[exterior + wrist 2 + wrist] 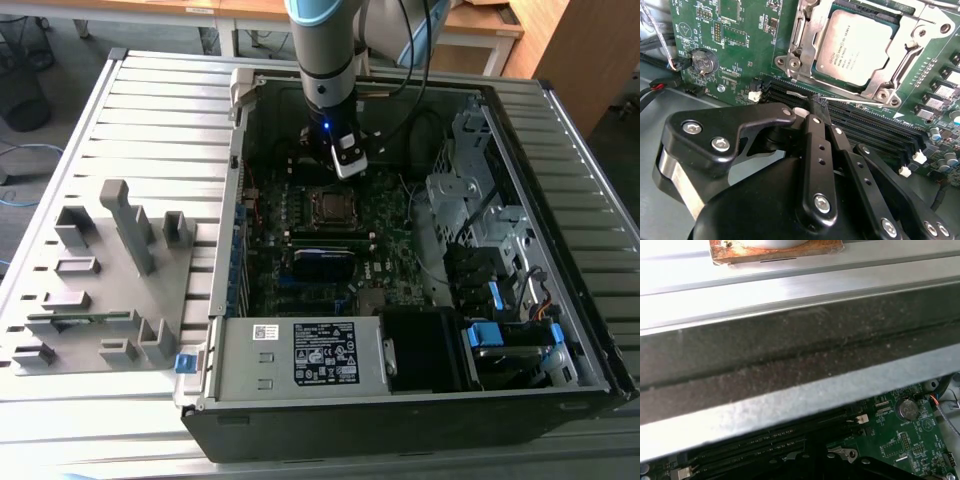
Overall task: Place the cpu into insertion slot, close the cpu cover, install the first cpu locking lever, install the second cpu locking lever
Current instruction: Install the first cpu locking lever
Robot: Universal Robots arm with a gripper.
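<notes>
In the second wrist view the cpu [855, 47], a flat silver-grey square chip, lies in the insertion slot [330, 207] on the green motherboard [740, 40]. The silver cpu cover [802, 37] lies flat around the chip like a frame. A thin silver locking lever [860, 101] runs along the socket's edge beside the long memory slots. My gripper [820, 102] has its black fingers drawn together, and the tips meet right at this lever. Whether they pinch it or only touch it is unclear. In the exterior view the gripper [347, 165] hangs inside the open case, just behind the socket.
Long black memory slots [875, 127] lie under the fingers, and a coin battery [705, 61] sits off to the side. The power supply [300, 355] fills the case front, with drive cages [470, 200] at the exterior view's right. A grey fixture block [100, 270] stands left of the case.
</notes>
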